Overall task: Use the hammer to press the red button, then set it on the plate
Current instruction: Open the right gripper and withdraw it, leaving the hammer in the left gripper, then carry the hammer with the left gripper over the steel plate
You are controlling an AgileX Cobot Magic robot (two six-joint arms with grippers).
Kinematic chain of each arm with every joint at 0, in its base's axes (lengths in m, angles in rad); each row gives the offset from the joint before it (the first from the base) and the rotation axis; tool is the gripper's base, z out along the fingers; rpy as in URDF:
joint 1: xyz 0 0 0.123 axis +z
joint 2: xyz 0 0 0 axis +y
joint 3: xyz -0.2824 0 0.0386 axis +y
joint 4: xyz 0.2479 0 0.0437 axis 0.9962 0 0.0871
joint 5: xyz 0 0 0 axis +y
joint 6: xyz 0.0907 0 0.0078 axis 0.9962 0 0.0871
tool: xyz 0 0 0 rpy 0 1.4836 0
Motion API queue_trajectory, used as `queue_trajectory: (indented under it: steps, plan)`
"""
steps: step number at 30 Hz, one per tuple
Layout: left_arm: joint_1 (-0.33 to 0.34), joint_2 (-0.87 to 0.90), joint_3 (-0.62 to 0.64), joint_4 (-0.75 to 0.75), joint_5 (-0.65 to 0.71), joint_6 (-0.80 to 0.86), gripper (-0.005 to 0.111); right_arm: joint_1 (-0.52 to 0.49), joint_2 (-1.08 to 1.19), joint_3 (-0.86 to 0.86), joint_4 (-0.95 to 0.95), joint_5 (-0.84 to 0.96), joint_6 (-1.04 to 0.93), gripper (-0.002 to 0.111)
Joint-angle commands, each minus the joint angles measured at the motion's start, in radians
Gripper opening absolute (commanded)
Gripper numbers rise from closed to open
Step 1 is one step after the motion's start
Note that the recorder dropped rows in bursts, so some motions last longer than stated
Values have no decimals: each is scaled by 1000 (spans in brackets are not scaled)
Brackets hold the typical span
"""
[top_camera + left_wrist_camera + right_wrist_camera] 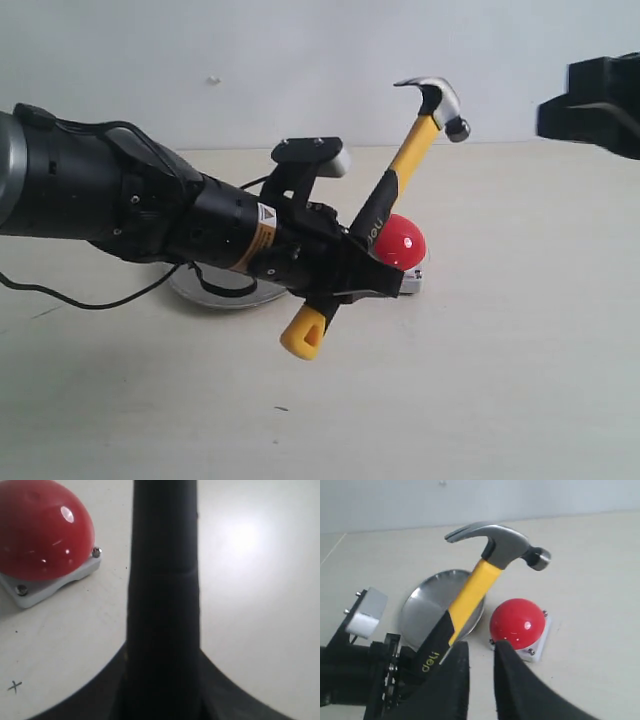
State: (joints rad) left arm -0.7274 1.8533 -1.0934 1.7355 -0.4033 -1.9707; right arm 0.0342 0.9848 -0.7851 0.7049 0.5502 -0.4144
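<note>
My left claw [345,275] grips the hammer [412,148] around the black part of its handle, with the yellow looped end sticking out below. The handle slants up and away to the steel head, high in the air. I judge it stiff and top-heavy, so this rubbery black grip is the right hold. Just beyond the claw, under the handle, sits the red button [403,240]; the head seems to hang slightly past it. The plate [215,296] lies behind my arm, mostly hidden. My right claw [481,647] hangs well apart, narrow and empty
</note>
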Motion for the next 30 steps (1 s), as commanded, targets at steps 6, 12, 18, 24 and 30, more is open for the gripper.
queue_trajectory:
  steps: [6, 12, 18, 24, 30]
  plan:
    - [38, -124, -12, 9, -35, -8, 0, 2, -543, 165, -186, 36, 126, 0]
    - [103, -181, -12, 9, -45, 49, 0, 2, -797, 190, -400, 165, 306, 0]
    - [171, -206, 2, 9, -33, 328, 0, 2, -891, 190, -535, 255, 375, 0]
    - [169, -237, 2, 9, 256, 601, 0, 2, -891, 190, -540, 264, 375, 0]
    - [167, -237, 2, -10, 562, 664, 0, 2, -891, 190, -549, 274, 375, 0]
